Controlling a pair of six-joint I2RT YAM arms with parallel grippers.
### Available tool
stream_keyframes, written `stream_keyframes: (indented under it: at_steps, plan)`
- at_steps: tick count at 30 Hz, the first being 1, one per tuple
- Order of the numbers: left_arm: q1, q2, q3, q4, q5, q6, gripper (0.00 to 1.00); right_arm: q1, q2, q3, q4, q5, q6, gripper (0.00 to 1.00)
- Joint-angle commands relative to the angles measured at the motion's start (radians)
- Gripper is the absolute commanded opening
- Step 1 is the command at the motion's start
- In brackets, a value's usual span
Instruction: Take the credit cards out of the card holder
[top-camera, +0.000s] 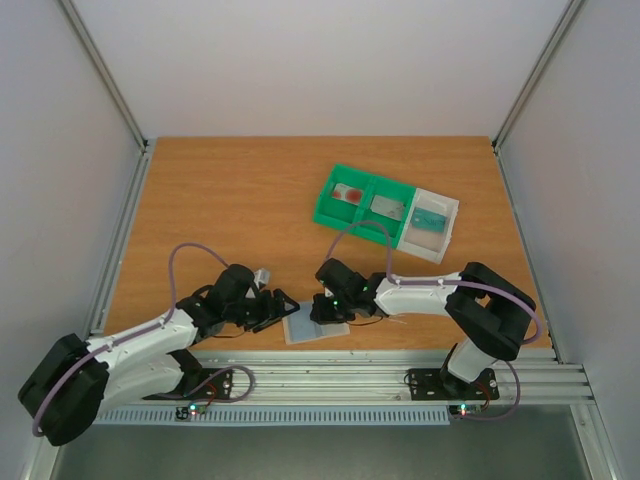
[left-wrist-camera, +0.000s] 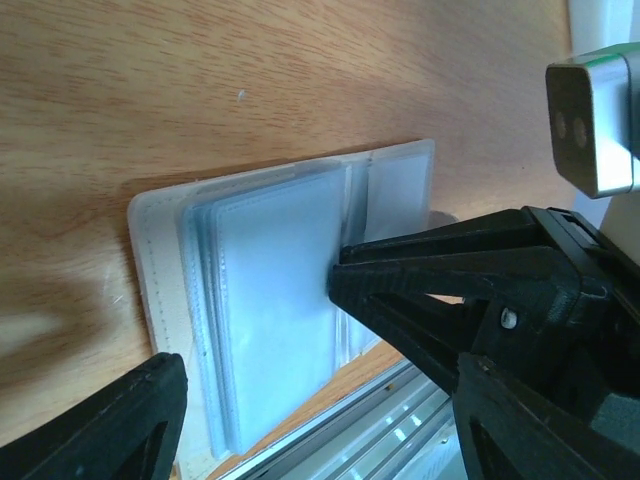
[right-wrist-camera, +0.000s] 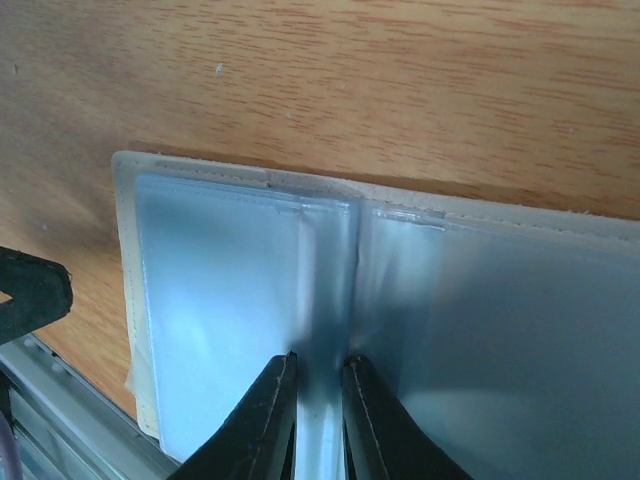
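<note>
**Containers.** The green tray (top-camera: 320, 205) holds two flat cards (top-camera: 350, 192), one per compartment, and the left one is marked red. The adjoining white tray (top-camera: 428, 254) holds a teal-tinted sheet.

**Task object.** The card holder (top-camera: 312, 328) (left-wrist-camera: 270, 260) (right-wrist-camera: 220, 290) lies open at the wooden worktop's (top-camera: 230, 200) near edge, its glossy clear sleeves upward.

**Arms.** Your right end effector (top-camera: 330, 312) (right-wrist-camera: 320, 390) is clenched on the holder's central fold. Your left end effector (top-camera: 283, 305) (left-wrist-camera: 250, 330) is released and reaches in low, straddling the sleeves.
</note>
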Motion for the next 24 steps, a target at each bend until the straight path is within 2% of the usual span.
stream_keyframes:
  at_steps: [1,10,24]
  plan:
    - [-0.004,0.029,-0.024,0.133,0.028,-0.027,0.73,0.013,0.024,-0.036,0.026,0.012,0.026,0.15]
    - [-0.004,0.101,-0.037,0.233,0.051,-0.049,0.71,0.018,0.035,-0.071,0.066,0.017,0.053,0.07]
    - [-0.004,0.137,-0.037,0.24,0.032,-0.039,0.67,0.019,0.031,-0.084,0.081,0.016,0.06,0.06]
